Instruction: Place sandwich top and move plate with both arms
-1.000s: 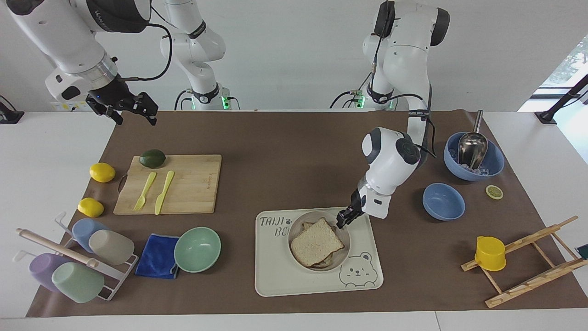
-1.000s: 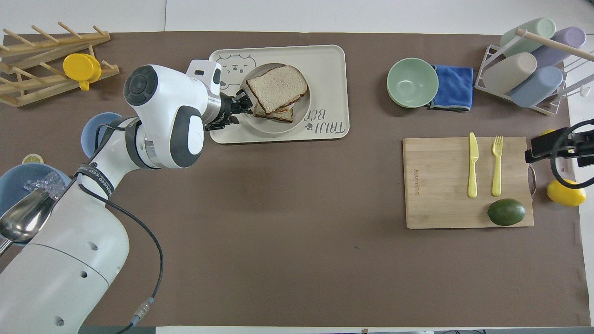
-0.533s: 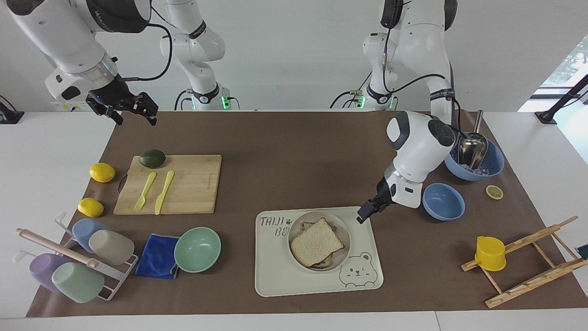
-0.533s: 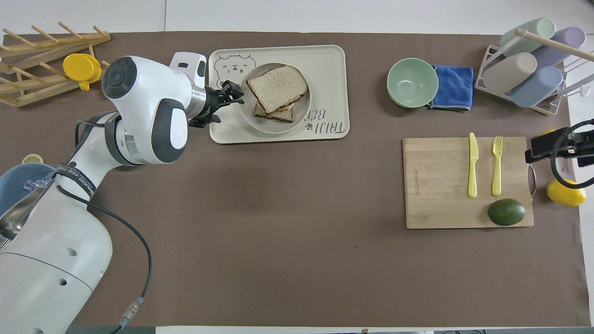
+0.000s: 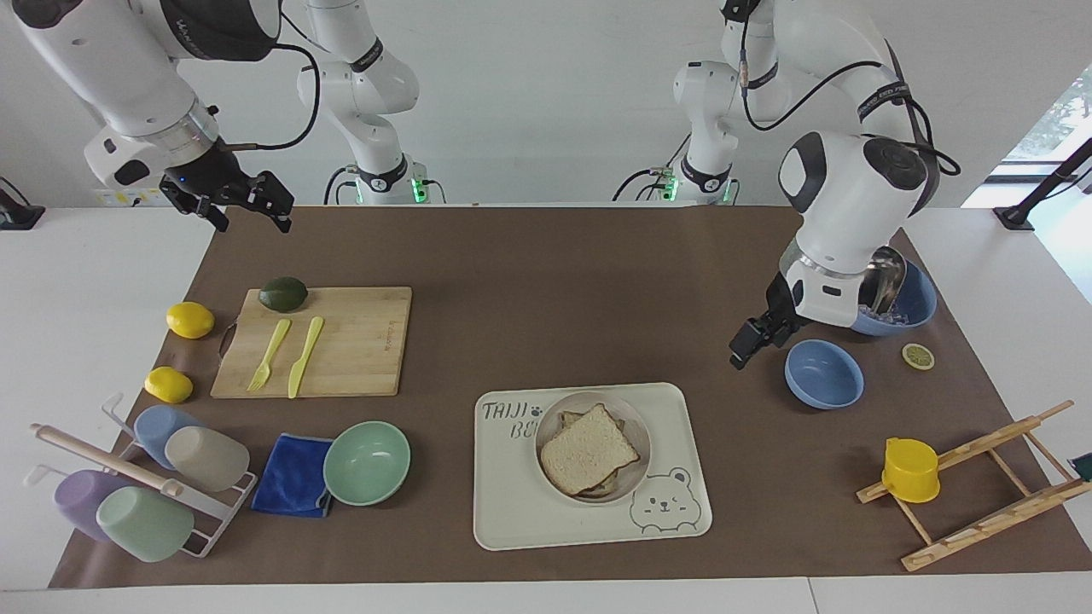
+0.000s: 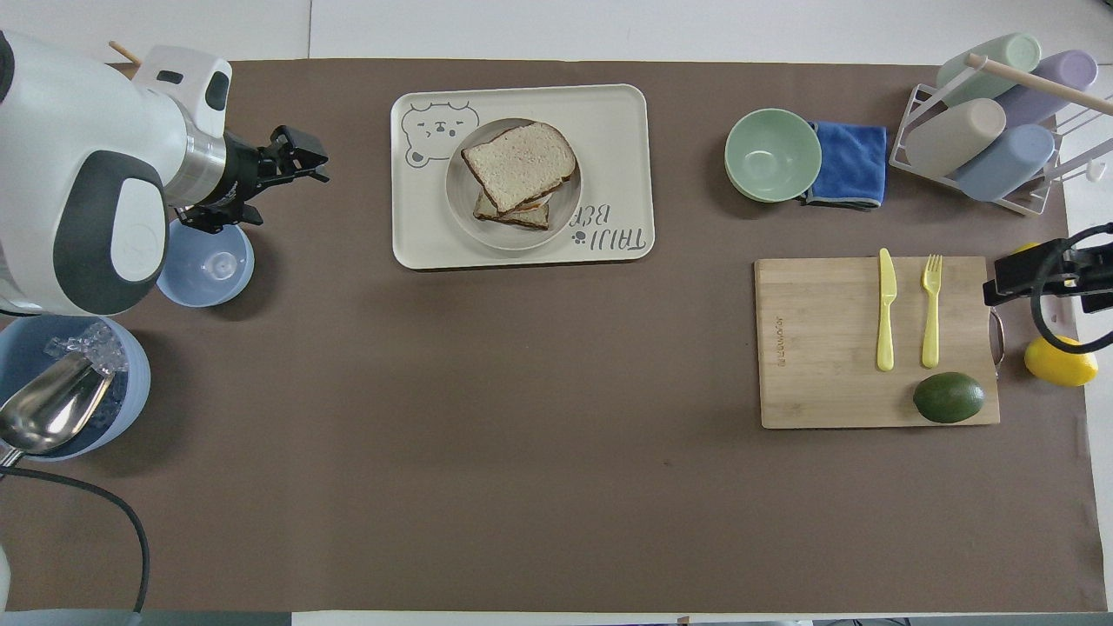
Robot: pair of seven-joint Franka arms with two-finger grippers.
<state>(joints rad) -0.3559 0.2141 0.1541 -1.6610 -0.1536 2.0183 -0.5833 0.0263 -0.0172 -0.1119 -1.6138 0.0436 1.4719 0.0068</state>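
While the sandwich top (image 5: 589, 449) lies on the plate (image 5: 636, 482), the left hand (image 5: 751, 339) hangs open, well apart.

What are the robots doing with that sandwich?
Nothing is touching it right now. The top bread slice lies on the sandwich, on the round plate in the bear tray. The left claw is open and empty, up in the air beside the small blue bowl. The right claw is open too, waiting above the table's edge near the cutting board. The plate has not been picked up.
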